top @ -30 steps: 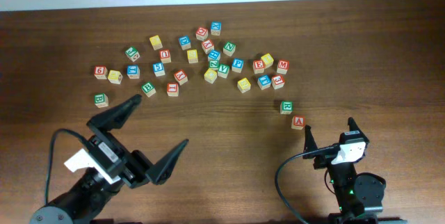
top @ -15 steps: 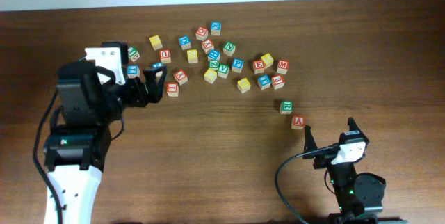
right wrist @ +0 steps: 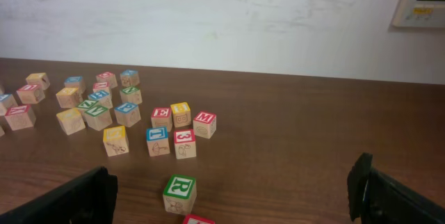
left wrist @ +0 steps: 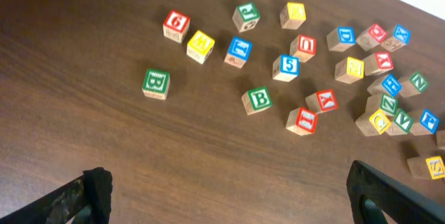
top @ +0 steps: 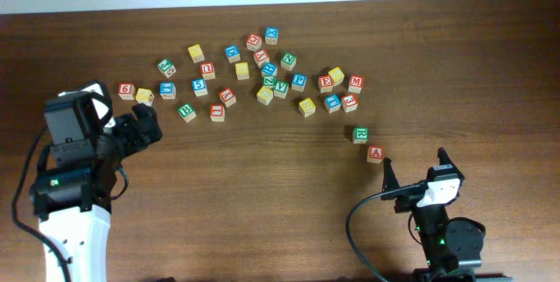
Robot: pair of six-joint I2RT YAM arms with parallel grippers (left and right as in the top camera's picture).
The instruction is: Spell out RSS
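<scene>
**Kid:** What are you doing now?

**Me:** I am at the very start. I have to spell RSS, and no letter is in its place yet. All the blocks lie loose on the table.

**Kid:** Are you holding one?

**Me:** No. My left gripper is spread wide with nothing in it. It hangs over the left end of the pile of blocks. My right gripper is spread wide too, and it is held well above the table at the near right.

**Kid:** Where is the R?

**Me:** The green R block sits away from the pile, on the right, just in front of my right gripper. A red block lies right beside it, on the near side.

**Kid:** And the two S blocks?

**Me:** I think they are somewhere in the pile, but I cannot read an S from here. The blue block shows a 5, not an S.

**Kid:** So what comes next?

**Me:** I think the R should go first. My right gripper would need to reach forward, drop around that block and not bump the red one. After that I must hunt for an S.
</scene>
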